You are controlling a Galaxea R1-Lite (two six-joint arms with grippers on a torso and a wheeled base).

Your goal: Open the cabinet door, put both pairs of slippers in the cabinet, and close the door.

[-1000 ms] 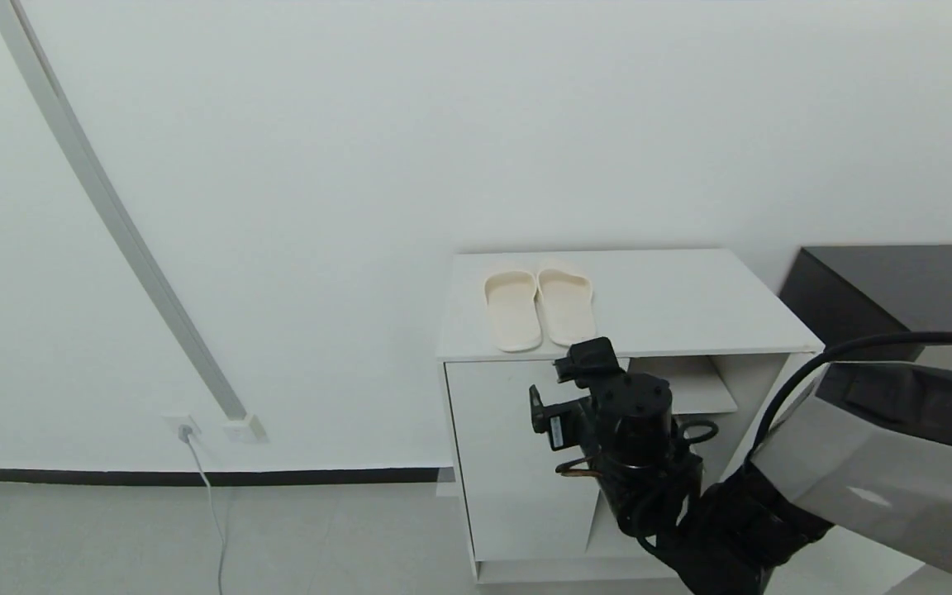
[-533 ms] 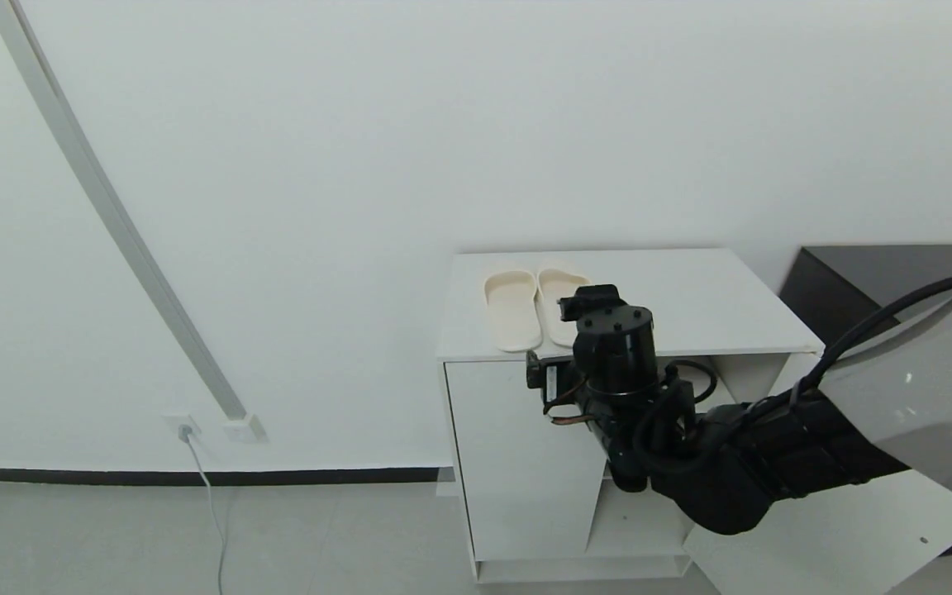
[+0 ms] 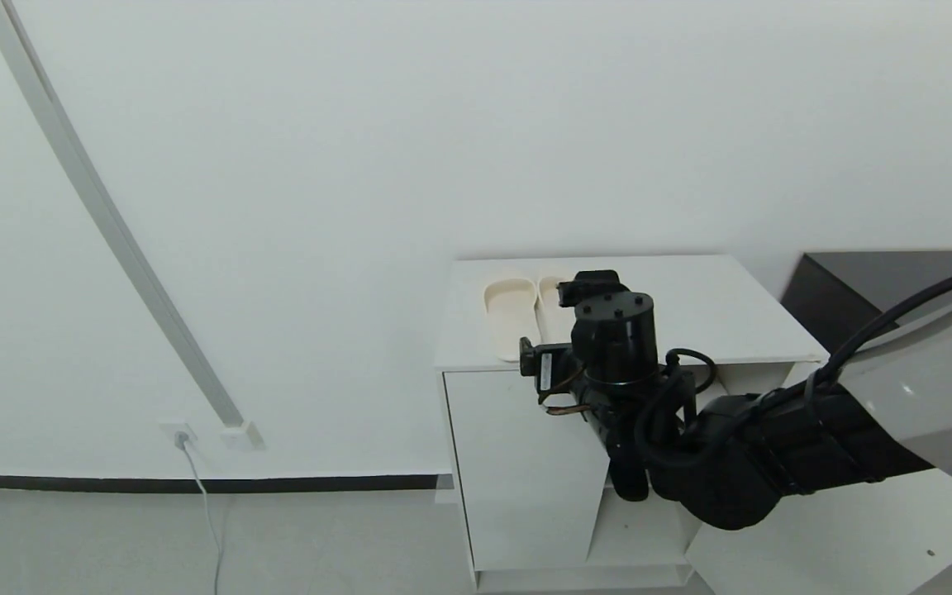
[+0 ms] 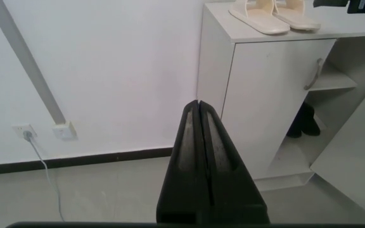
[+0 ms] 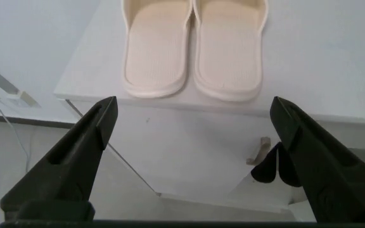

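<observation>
A cream pair of slippers (image 3: 511, 316) (image 5: 195, 44) (image 4: 273, 15) lies side by side on top of the white cabinet (image 3: 691, 306), near its front left corner. My right gripper (image 5: 193, 107) hangs open just in front of and above that corner, fingers spread less wide than the pair, nothing between them. The right door (image 3: 840, 529) stands swung open; the left door (image 3: 525, 463) is closed. Inside, on the lower level, sits a dark pair (image 4: 303, 120) (image 5: 274, 168). My left gripper (image 4: 198, 111) is shut and empty, low and well off to the cabinet's left.
A shelf (image 4: 331, 79) divides the open half of the cabinet. The left door carries a handle (image 4: 312, 73) at its inner edge. A dark table (image 3: 897, 281) stands right of the cabinet. A wall socket with a cable (image 3: 183, 438) is at the left.
My right arm has risen from in front of the left door up to the cabinet top, by the cream slippers. The head camera tilted slightly; the slippers have not moved.
</observation>
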